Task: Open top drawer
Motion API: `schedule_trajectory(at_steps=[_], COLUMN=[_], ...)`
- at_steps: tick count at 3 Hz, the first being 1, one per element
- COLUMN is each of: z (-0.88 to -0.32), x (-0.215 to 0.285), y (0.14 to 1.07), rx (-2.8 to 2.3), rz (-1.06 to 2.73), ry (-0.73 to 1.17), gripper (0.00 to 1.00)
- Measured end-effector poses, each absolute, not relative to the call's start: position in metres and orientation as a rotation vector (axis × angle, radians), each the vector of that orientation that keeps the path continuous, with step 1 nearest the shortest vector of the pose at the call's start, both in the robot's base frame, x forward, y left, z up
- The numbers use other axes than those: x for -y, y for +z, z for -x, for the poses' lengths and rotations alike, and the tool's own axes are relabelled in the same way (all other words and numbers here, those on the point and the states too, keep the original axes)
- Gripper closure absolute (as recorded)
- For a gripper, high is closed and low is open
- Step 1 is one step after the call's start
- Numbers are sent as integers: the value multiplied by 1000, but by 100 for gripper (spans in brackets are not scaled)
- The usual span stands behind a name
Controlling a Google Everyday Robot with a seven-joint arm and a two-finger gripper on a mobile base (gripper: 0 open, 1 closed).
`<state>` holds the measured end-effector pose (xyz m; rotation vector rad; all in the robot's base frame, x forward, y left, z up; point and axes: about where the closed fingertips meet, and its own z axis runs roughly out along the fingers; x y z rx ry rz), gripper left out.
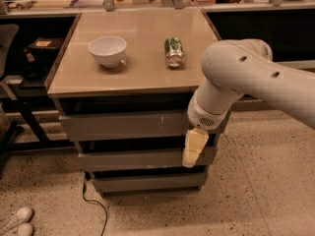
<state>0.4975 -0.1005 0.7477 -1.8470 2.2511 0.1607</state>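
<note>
Your gripper (193, 149), a pale yellowish piece, hangs pointing down just right of the frame's centre, below the white arm (246, 77) that enters from the right edge. It lies across the right end of the drawer stack, its upper part at the lower edge of the top drawer (128, 124) and its tip over the middle drawer (133, 159). It is wide open, but you cannot tell whether it touches either front. The top drawer is a grey front without a handle, directly under the tan tabletop (142, 28) at centre frame, and it appears shut, with small pale scratches right of its middle. The bottom drawer (147, 182) is narrower, at lower centre. On the tabletop you have a white bowl (107, 50), upright at upper left, and a green can (173, 51) on its side, near the bowl on its right. A black cable (93, 205) trails over the speckled floor (256, 200) at lower left.
</note>
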Motion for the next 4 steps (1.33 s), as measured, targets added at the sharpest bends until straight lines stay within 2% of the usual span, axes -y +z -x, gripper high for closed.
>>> schedule_trajectory(at_steps=[4], z=[-588], x=[99], y=[664], rx=[-2288], rz=[1861], ry=[91], gripper=[0])
